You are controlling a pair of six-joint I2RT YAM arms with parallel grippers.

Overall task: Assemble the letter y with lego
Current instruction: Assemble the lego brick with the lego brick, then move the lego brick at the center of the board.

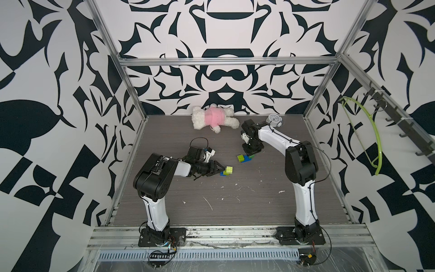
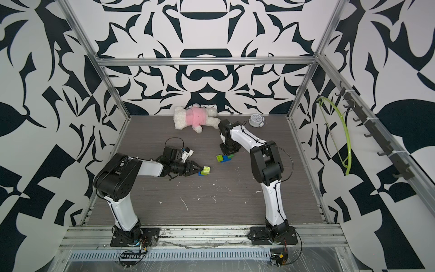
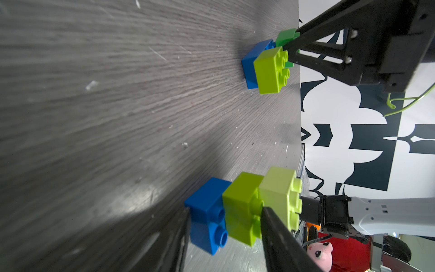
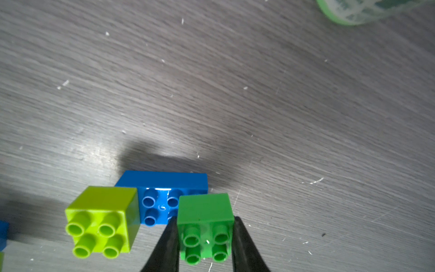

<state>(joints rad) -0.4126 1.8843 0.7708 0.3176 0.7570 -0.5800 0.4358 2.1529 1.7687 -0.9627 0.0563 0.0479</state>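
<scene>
Two halves built: at mid-frame in both top views, your right gripper [image 4: 204,219] is clamping the dark green brick [image 4: 203,207] on the wide blue brick [image 4: 162,182]; your left gripper [image 3: 225,209] is gripping the three-brick stem [image 3: 242,200], not yet joined.

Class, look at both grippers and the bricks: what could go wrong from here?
1. The right gripper, shut on the dark green brick, may drag the wide blue brick beneath it when lifting.
2. The pale yellow brick sits offset atop the stack in the left gripper and might pop off if pressed.
</scene>
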